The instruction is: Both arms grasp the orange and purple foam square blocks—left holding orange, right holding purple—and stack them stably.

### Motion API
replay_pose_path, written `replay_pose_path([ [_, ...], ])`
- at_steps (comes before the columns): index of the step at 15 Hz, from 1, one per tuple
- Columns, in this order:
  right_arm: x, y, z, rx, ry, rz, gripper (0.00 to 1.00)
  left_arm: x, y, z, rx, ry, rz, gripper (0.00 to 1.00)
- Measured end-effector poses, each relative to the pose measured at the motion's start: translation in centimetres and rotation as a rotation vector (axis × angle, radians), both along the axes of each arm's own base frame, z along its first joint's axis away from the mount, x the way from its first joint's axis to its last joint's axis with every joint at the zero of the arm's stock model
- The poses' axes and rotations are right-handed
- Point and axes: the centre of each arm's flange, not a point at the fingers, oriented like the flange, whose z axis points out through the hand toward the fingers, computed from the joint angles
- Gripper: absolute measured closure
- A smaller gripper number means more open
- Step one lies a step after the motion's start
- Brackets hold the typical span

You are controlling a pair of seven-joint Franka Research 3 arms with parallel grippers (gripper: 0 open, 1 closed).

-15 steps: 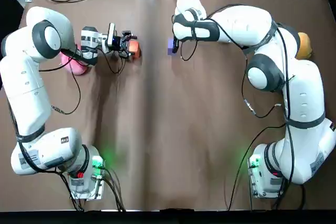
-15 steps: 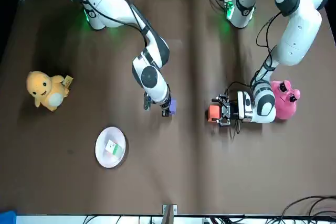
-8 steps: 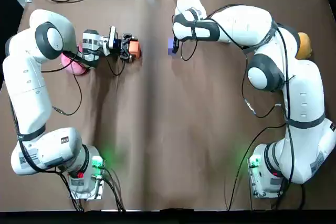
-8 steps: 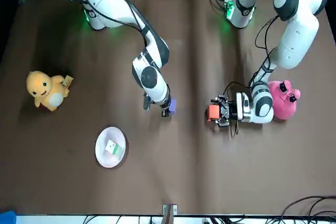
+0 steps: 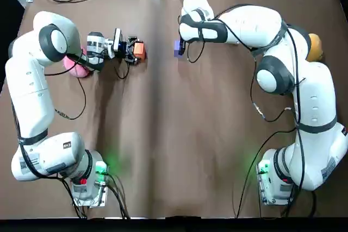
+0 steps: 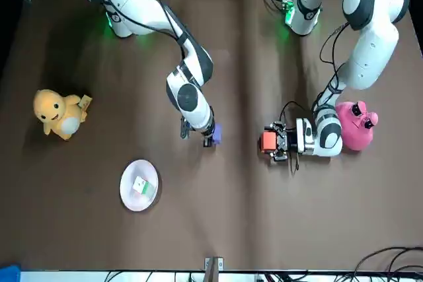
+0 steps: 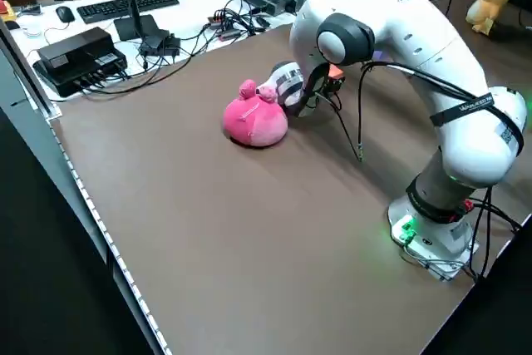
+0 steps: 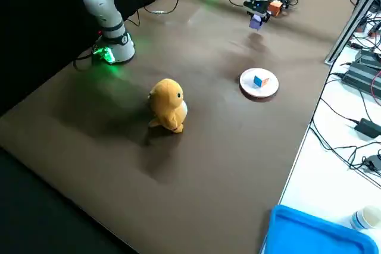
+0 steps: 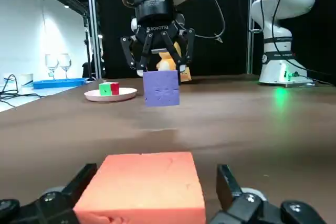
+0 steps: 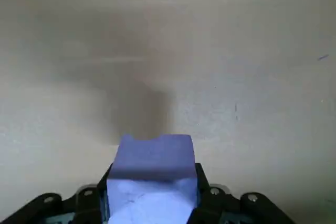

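The orange foam square block sat low at the brown bench, clamped between the fingers of the left gripper. The purple foam square block hung clear of the bench, apart from the orange one, pinched in the fingers of the right gripper. Both grasps looked done; bringing the blocks together and stacking them remained.

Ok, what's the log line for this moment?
left end effector shut on orange block | right end effector shut on purple block, raised above table | blocks apart | stack not yet done
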Motion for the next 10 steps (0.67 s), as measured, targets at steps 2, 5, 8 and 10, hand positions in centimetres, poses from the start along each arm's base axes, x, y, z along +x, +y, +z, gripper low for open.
replay_pose_path([
  [2,0.0,0.0,0.0,0.000,0.001,0.000,0.41,0.1,-0.2,0.0,0.004,-0.005,-0.008,0.02],
  [5,-0.2,0.3,0.1,0.009,0.008,-0.001,0.41,0.5,-0.1,0.0,0.005,-0.010,-0.006,0.26],
  [8,-0.5,1.2,1.3,0.037,0.050,-0.014,0.41,0.6,0.0,0.0,0.004,-0.012,-0.004,0.36],
  [10,-0.2,1.9,3.1,0.055,0.058,-0.023,0.41,0.6,-0.1,0.0,0.003,-0.013,-0.005,0.36],
])
